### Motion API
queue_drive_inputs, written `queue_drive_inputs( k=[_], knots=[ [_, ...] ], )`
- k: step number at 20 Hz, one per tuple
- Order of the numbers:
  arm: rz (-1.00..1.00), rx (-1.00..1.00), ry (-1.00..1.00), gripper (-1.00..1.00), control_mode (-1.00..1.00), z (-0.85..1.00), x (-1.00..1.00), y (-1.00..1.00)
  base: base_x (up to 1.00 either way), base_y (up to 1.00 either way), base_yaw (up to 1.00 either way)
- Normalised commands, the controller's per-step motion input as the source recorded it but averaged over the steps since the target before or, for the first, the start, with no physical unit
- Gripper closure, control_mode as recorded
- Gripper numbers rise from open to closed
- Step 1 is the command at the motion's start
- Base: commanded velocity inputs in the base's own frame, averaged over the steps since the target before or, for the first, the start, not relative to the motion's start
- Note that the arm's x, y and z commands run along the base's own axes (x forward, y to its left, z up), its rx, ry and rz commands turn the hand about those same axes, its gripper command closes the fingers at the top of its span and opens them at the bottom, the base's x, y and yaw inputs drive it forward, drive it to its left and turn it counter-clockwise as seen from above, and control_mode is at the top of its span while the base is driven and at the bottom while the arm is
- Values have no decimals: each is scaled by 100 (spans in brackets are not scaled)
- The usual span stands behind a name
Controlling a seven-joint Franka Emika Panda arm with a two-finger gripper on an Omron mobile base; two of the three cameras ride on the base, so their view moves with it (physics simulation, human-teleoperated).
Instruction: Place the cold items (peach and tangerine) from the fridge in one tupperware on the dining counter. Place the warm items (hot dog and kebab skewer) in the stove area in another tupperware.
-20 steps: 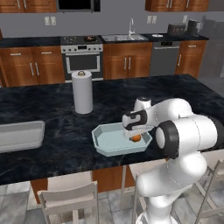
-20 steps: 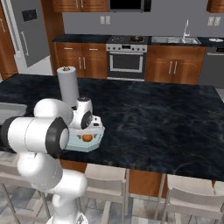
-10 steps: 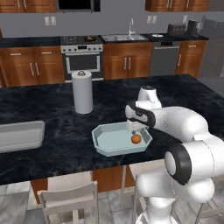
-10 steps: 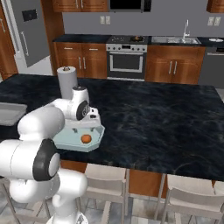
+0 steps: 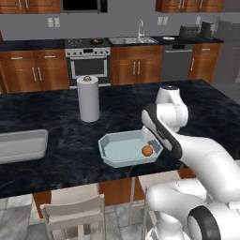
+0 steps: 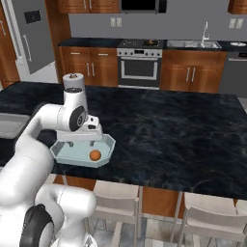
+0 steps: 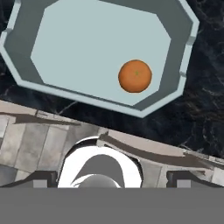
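Note:
A pale blue octagonal tupperware (image 5: 119,150) (image 6: 65,153) (image 7: 92,48) stands on the dark dining counter near its front edge. One orange tangerine (image 5: 147,150) (image 6: 95,155) (image 7: 135,76) lies loose on its floor, toward one side. My gripper (image 6: 81,141) (image 7: 111,181) hangs above the container's near rim, open, its fingertips (image 7: 43,179) spread wide with nothing between them. In the left base view the hand is seen edge-on.
A paper towel roll (image 5: 88,98) (image 6: 72,89) stands behind the container. A grey tray-like container (image 5: 21,145) (image 6: 9,123) sits farther left on the counter. Chairs (image 5: 75,213) (image 6: 116,198) are tucked under the front edge. The stove (image 5: 89,56) is against the back wall.
My hand has risen out of the tupperware and drawn back toward the counter's front edge, and the elbow has swung down and back. The tangerine stays in the container.

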Motion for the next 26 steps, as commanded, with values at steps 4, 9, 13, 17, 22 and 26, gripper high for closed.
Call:
queue_drive_inputs(
  k=[4,9,13,17,22,26],
  knots=[
    [-1,0,-2,-100,-100,46,-92,6,0,0,0],
    [-3,0,-32,-100,-100,8,-98,1,0,0,0],
    [-2,0,-39,-100,-100,12,-59,3,0,0,0],
    [-5,1,-20,-100,-100,28,-24,4,0,0,0],
    [-2,3,0,-100,-100,42,-20,0,0,0,0],
    [-1,3,0,-100,100,36,-28,0,-14,0,0]
  ],
)
